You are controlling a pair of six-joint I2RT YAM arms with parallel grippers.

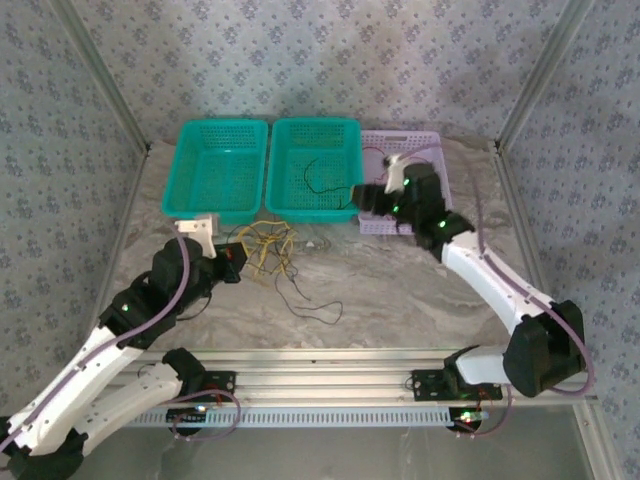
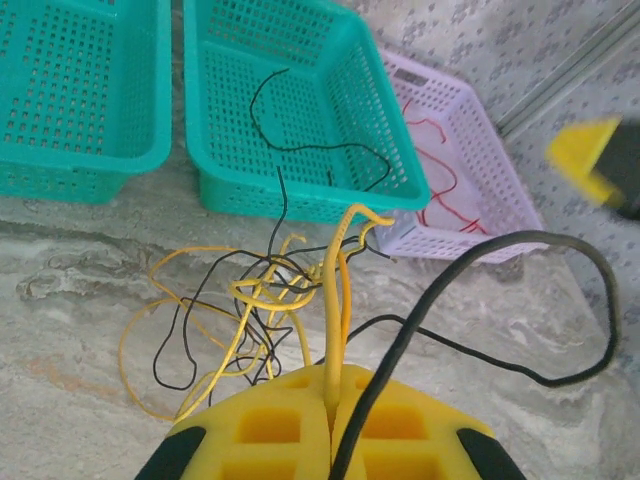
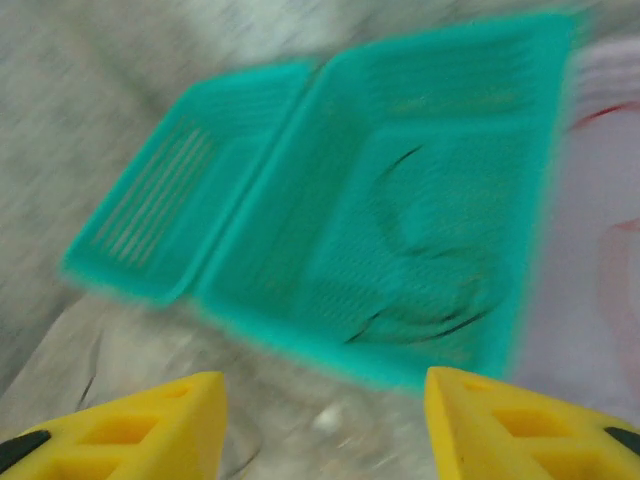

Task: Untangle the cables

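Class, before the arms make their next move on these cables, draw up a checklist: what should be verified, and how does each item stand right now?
1. Left end effector grips a single yellow cable: ok, shut on it.
2. Right end effector free: ok, open with nothing between its fingers.
3. Held yellow cable clear of the tangle: not ok, it runs into the knot of yellow and black strands.
4. Black cable wholly inside the middle teal basket: cannot tell, a black strand crosses the front wall.
5. Red cable in the lilac basket: ok.
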